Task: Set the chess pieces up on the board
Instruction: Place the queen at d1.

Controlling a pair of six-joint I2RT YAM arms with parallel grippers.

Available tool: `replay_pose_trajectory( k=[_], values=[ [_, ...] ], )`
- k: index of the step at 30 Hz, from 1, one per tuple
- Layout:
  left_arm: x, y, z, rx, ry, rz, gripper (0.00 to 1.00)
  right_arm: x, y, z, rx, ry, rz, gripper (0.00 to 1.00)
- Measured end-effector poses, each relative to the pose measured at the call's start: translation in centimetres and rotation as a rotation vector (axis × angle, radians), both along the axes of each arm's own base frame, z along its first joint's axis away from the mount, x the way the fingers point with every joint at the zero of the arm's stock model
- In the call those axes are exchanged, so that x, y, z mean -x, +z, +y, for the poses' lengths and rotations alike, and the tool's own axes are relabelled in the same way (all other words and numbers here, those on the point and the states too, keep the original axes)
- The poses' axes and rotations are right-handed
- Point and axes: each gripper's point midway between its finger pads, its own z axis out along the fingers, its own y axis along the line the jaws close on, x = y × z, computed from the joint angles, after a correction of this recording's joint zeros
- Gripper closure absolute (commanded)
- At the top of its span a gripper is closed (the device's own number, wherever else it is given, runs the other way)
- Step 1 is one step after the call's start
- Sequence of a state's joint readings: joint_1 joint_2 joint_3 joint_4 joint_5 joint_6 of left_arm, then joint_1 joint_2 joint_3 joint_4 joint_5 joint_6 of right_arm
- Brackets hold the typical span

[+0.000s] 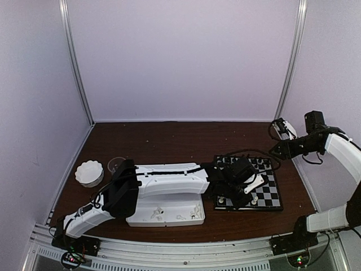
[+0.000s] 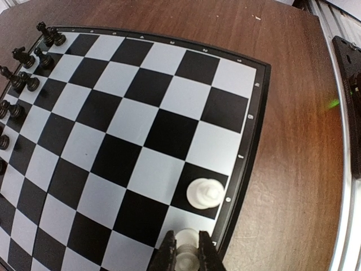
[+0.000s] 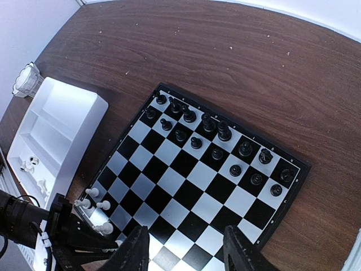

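- Right at the lens: left pincer [image 2: 186,255], black fingers nipped tight on a white chessman [image 2: 186,240] of glossy plastic, held over a pale edge square by the rim. Touching down or not, impossible to tell.
- Just beside it, a second white piece [image 2: 204,193], round-topped, upright on the black square next along the edge, clear of the held one.
- Board [image 2: 148,132] flat and matte, black and grey-white checks, thin black rim with tiny white marks. Lying on the right part of the tabletop [image 3: 225,51], dark brown wood grain flecked with pale specks.
- Black pieces [image 3: 217,138] standing in two rows along one edge, small and knobby.
- A few more white pieces [image 3: 93,197] bunched at the board corner under the left arm [image 1: 169,180].
- Right pincer [image 3: 186,248] hovering high over the board, black fingers spread well apart, nothing between them.
- White tray [image 3: 62,113], smooth plastic, three compartments, close beside the board, with loose white pieces [image 3: 31,164] lying in one end.
- Left arm stretched across above the tray, hiding much of it and the board's left-middle part in the top view.
- Off to the left, a fluted white dish [image 1: 89,173] and a clear cup [image 1: 115,165], well apart from the board.
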State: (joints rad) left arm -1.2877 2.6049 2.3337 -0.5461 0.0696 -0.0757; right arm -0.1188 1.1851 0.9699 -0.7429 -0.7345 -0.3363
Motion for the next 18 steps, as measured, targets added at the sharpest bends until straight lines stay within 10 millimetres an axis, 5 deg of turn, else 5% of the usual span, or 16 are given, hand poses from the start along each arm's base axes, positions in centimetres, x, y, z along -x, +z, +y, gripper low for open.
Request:
replay_pose_trajectory(
  k=[18],
  values=[
    [-0.18,0.07,-0.12,0.002,0.002,-0.010,0.83,-0.02,-0.10,0.07,-0.005,0.003,0.005,0.52]
  ],
)
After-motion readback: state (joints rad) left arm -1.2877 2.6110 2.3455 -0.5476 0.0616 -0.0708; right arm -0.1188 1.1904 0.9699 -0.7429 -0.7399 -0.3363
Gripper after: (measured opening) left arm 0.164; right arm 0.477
